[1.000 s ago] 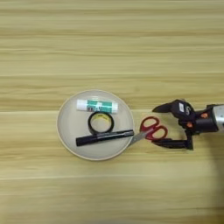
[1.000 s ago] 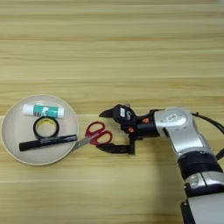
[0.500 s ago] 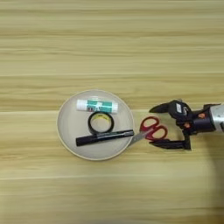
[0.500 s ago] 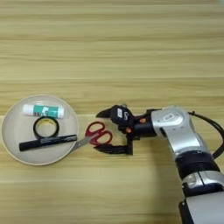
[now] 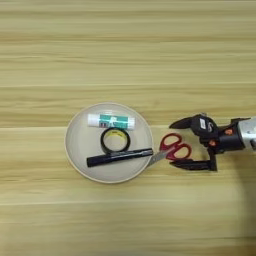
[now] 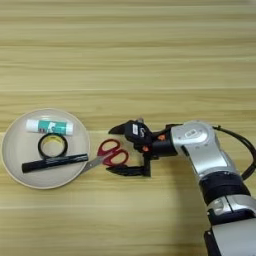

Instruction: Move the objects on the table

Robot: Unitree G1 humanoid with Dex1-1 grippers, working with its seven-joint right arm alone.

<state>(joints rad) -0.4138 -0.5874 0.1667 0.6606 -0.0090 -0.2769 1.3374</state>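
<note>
Light-brown wooden table [image 5: 125, 50] carrying a round cream plate [image 5: 76, 150], the landmark for all positions given here: inside the plate lie a white glue stick [image 5: 111, 121] with a green label toward its far side, a black tape ring [image 5: 115, 140] at its centre, and a slim black marker pen [image 5: 119, 157] toward its near side. Red-handled scissors [image 5: 170, 149] lie just right of the plate, handles on the table and metal blades reaching the plate's right rim beside the marker's tip. Right of the plate, the right gripper [image 6: 116, 149] is spread wide, one black finger beyond the scissor handles and one nearer than them, grasping nothing.
</note>
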